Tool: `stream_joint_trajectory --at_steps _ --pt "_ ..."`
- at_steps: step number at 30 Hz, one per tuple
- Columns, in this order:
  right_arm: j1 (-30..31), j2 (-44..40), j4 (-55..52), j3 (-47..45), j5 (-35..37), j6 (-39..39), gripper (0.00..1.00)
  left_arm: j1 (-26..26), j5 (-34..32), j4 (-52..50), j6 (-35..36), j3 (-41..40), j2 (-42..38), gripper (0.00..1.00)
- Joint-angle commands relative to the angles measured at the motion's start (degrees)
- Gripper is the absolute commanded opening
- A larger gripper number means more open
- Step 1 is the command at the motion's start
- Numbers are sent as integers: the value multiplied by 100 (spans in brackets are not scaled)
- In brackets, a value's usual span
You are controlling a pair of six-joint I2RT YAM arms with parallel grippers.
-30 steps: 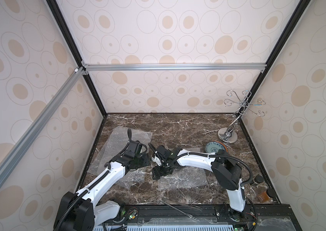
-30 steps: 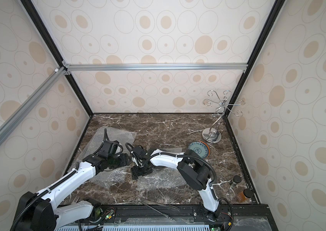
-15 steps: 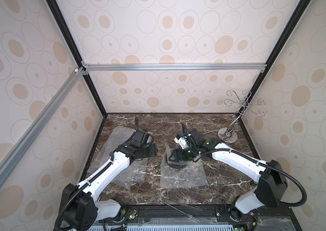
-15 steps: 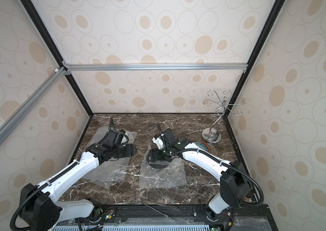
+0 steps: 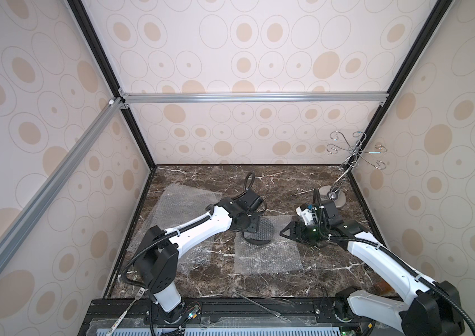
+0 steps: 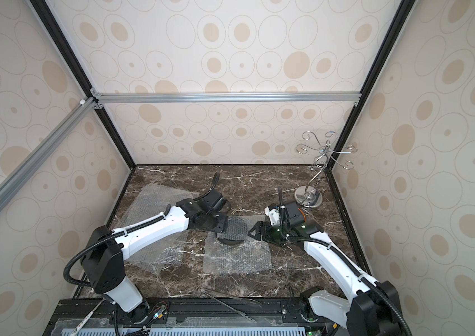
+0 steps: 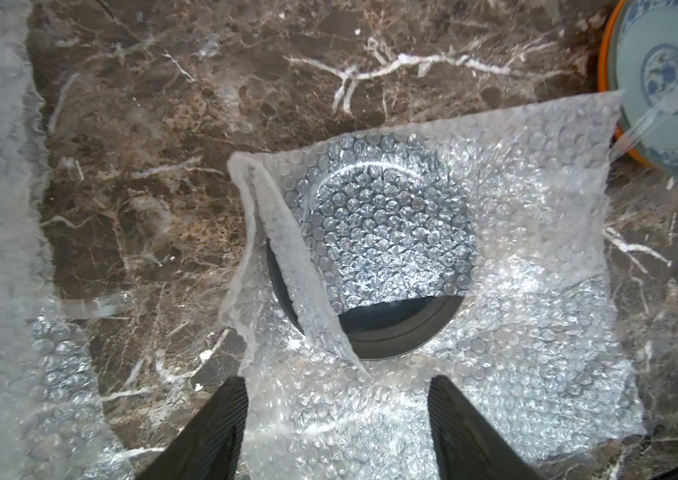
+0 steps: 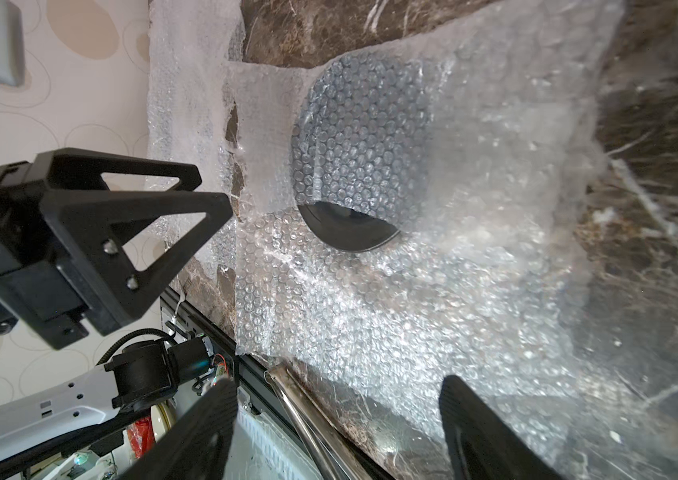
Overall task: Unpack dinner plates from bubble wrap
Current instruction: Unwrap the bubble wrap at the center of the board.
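In both top views the black plate point(image 5: 258, 243) lies near the middle of the marble table point(image 5: 323, 270). It rests on a bubble wrap sheet point(image 5: 268, 259) whose far part is folded over most of it, so only the near rim shows bare. The left gripper point(image 5: 252, 227) hangs just above the plate's left edge. The right gripper point(image 5: 285, 232) points at the plate from its right side, just beside the folded wrap; whether either touches the wrap I cannot tell from here. One more piece of bubble wrap lies flat to the left, partly under the left arm. A wire stand point(image 5: 333, 199) stands in the far right corner, and metal tongs point(image 5: 262, 302) lie at the table's front edge. In the left wrist view the left gripper's fingers point(image 7: 212, 428) stand wide apart with nothing between them, above the wrap. A bare crescent of the black plate shows beyond them, crossed by a loose flap of wrap. The pale plate point(image 7: 669, 83), patterned in blue, sits on the orange plate point(image 7: 603, 62) at a corner of the sheet. In the right wrist view the right gripper's fingers point(image 8: 204, 428) are likewise spread wide and empty above the sheet. The left gripper shows beside the covered plate with its jaws parted and holding nothing.
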Motion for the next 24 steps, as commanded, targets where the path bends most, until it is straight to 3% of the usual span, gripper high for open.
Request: stream_joint_trajectory --at_steps 1,14,24 --pt "-106 -246 -192 -247 -130 -19 80 -42 -233 -366 -136 282 173 71" --pt "-249 -293 -197 -479 -262 -143 80 -94 -332 -308 -189 422 668 71" --pt "-250 -150 -223 -433 -315 -240 80 -94 -267 -341 -35 770 1079 59"
